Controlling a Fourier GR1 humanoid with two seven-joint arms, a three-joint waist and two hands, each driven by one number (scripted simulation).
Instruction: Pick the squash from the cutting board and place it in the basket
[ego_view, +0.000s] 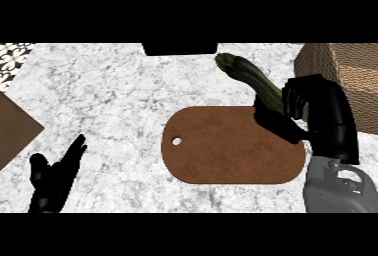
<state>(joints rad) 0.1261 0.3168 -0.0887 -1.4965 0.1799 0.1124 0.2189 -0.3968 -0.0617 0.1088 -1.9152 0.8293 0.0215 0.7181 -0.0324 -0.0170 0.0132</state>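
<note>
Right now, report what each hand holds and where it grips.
The right hand is curled round the squash at its lower end, above the cutting board. The left hand holds nothing.

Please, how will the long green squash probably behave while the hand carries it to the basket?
The squash looks stiff: it sticks out past the right hand without sagging. Held near one end, it may pivot in the hand. Its long rounded form would probably roll if set down on the cutting board.

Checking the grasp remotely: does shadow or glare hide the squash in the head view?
Head view: even light, no glare; the dark squash reads clearly against the pale counter, only its lower end hidden by the right hand curled round it.
</note>
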